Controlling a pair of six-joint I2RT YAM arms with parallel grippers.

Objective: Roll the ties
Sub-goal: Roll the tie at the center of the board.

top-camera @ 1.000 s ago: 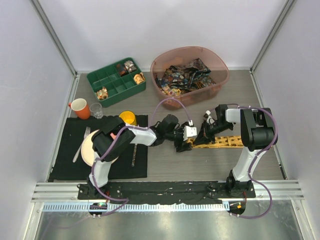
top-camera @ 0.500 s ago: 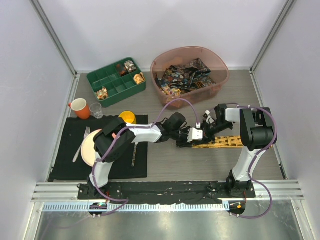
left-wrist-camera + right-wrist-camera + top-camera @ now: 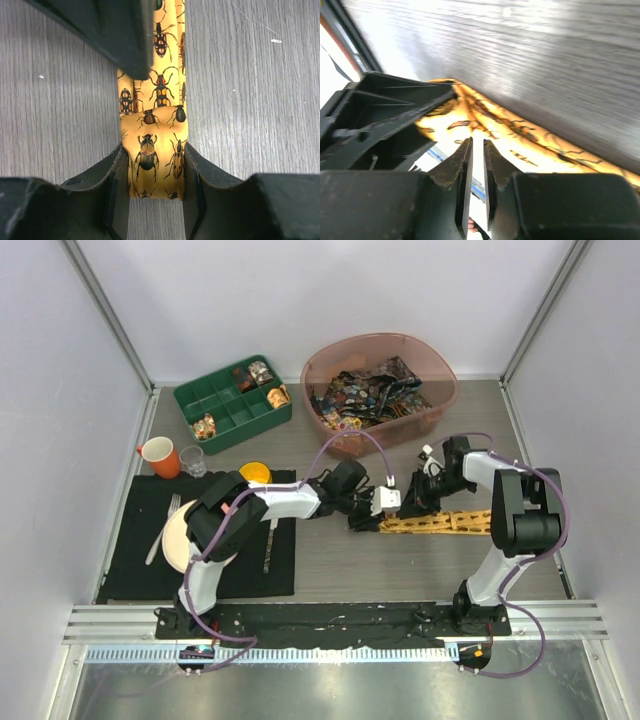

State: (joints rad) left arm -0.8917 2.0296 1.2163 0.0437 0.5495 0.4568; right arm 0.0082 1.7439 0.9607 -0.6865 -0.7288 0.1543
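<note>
**A:** At the centre of the top view, the left gripper (image 3: 372, 512) pinches the rolled end of the yellow tie (image 3: 450, 523). The right gripper (image 3: 415, 502) is barely parted and empty.

**B:** Turn the coil squarely along the strip, I'd say. Above, the pink tub (image 3: 380, 338) holds the dark ties (image 3: 365, 395). At upper left, the green tray (image 3: 181, 398) holds trinkets (image 3: 205, 426).

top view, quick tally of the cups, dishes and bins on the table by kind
orange mug: 1
clear glass: 1
yellow cup: 1
plate: 1
green tray: 1
pink tub: 1
total: 6
</note>
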